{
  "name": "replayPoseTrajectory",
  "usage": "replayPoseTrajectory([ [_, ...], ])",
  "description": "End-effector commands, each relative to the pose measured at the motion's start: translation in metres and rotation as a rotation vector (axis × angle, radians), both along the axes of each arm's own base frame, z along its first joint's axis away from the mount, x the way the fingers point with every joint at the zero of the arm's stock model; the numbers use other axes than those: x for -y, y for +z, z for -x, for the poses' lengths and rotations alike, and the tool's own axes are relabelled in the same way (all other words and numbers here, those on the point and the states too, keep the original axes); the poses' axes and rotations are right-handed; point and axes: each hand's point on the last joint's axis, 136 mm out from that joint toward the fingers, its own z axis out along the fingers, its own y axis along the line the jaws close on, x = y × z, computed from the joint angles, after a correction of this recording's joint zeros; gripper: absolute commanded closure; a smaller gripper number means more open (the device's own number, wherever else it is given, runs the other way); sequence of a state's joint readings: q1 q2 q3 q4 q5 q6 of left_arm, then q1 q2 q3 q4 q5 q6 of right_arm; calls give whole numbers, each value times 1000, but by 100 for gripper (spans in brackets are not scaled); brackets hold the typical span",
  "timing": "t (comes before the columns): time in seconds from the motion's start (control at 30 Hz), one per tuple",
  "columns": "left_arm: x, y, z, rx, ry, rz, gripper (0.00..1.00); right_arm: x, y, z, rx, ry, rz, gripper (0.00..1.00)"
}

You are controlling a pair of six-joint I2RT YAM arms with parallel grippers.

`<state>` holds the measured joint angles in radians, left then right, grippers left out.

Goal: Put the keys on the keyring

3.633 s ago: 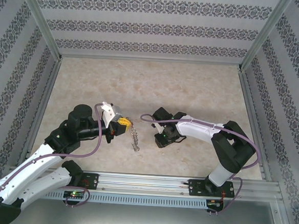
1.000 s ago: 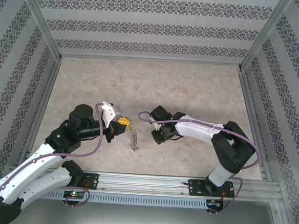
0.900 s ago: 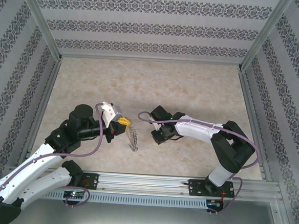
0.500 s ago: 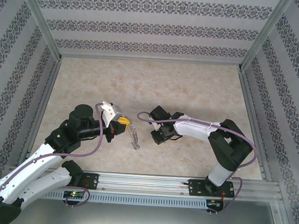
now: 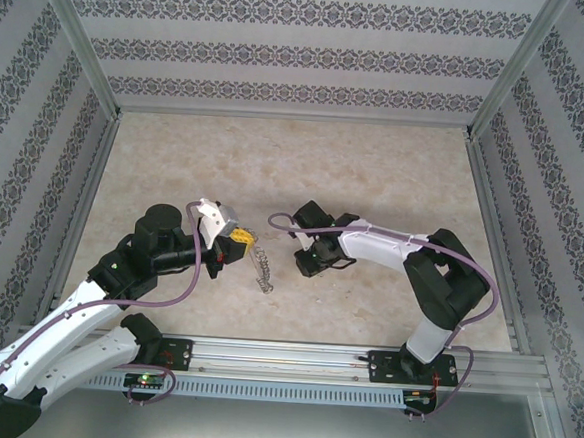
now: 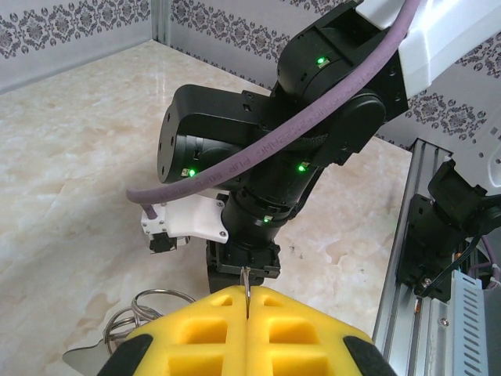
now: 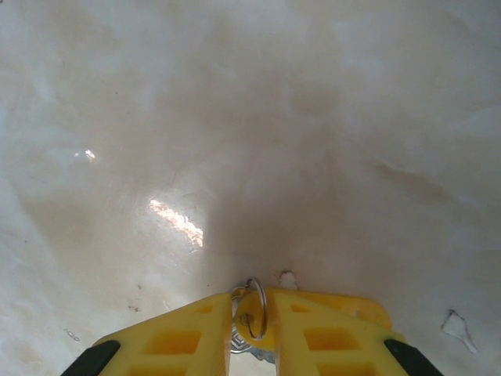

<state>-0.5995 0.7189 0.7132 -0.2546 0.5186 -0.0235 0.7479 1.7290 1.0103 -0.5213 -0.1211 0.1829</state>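
My left gripper (image 5: pixel 241 237) hovers left of centre, shut on the keyring (image 5: pixel 262 267), whose silvery loops dangle to its right down to the table. In the left wrist view the yellow fingers (image 6: pixel 196 337) pinch one thin ring edge-on (image 6: pixel 247 282), and more loops hang at lower left (image 6: pixel 145 309). My right gripper (image 5: pixel 304 267) faces it from the right, low over the table. Its jaws are nearly together in the right wrist view, right gripper (image 7: pixel 249 301), with the small yellow-orange key (image 7: pixel 252 319) and a little metal ring showing between them.
The marble table top (image 5: pixel 295 169) stretches back to patterned walls. An aluminium rail (image 5: pixel 293 354) runs along the near edge and frame posts stand at the corners. The right arm's black wrist and purple cable (image 6: pixel 258 149) stand close in front of my left gripper.
The right arm's wrist has shifted slightly left, toward the hanging keyring. The left arm has stayed put; the dangling loops have swayed a little.
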Motion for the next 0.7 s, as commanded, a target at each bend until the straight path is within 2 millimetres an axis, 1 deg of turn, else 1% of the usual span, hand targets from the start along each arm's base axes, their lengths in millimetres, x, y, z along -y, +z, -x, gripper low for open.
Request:
replayPoseTrajectory([
  [0.0, -4, 12, -2, 48, 8, 10, 100, -1, 3, -4, -2, 11, 10, 79],
  [0.27, -4, 11, -2, 48, 10, 8, 100, -5, 2, -7, -13, 28, 7, 80],
  [0.43, -4, 11, -3, 49, 10, 8, 100, -1, -1, -7, -22, 28, 21, 80],
  [0.67, -4, 12, -3, 52, 13, 8, 100, 0, -1, -8, -32, 36, 29, 84],
])
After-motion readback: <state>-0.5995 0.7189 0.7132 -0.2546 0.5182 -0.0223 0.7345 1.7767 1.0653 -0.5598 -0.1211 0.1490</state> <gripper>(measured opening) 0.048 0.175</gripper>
